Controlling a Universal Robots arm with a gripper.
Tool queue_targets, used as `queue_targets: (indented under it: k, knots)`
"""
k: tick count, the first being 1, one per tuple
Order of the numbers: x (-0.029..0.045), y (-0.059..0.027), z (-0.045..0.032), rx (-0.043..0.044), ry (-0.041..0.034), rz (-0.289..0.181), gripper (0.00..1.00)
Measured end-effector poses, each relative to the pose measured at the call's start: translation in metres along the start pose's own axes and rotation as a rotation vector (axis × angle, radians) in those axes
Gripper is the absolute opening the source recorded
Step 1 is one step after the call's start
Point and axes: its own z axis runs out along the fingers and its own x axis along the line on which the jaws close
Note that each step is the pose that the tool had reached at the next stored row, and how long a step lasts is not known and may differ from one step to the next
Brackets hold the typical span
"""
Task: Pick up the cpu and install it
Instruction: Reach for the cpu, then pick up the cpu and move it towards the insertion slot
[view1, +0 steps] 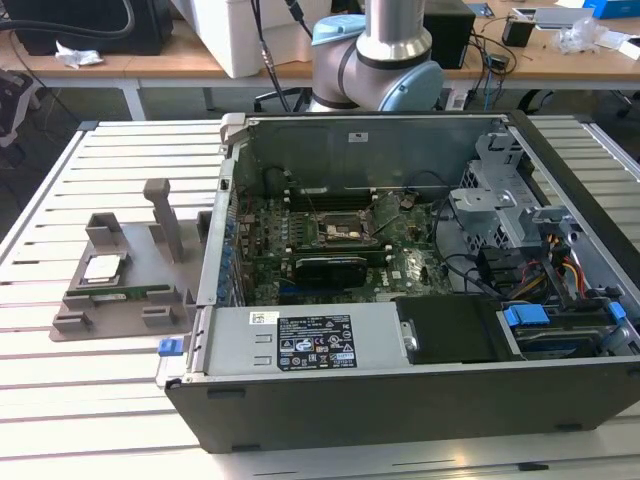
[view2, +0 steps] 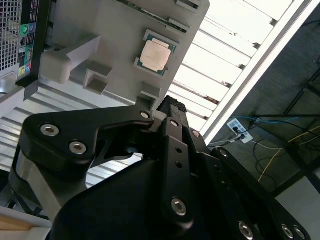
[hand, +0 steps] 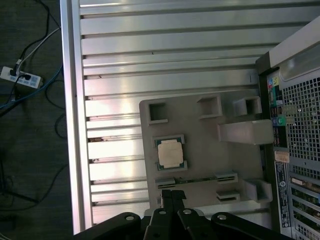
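One cpu (view1: 103, 267) lies in a square pocket of a grey tray (view1: 135, 250) beside the open computer case (view1: 400, 410) on the slatted bench (view1: 90, 400). The claw (hand: 172, 192), clear of it, is pinched narrow and holds nothing.

Cpu (hand: 170, 153): silver top plate, thin green rim. Fixture tray (hand: 200, 145): uniform matt grey. Table (hand: 150, 65): silver-white, ribbed in parallel slats. Computer case (view1: 400, 410): dark grey. Motherboard (view1: 270, 250): green. Drive tabs (view1: 525, 316): blue. Hand (view2: 172, 104): black.
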Motion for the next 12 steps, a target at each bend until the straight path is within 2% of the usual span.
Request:
queue_targets:
  k: [9, 11, 12]
  knots:
    - [0.0005, 0.0000, 0.0000, 0.0000, -0.0001, 0.000, 0.11]
    - [0.0006, -0.0001, 0.0000, 0.0000, 0.0000, 0.000, 0.24]
    - [0.0007, -0.0001, 0.0000, 0.0000, -0.0001, 0.000, 0.36]
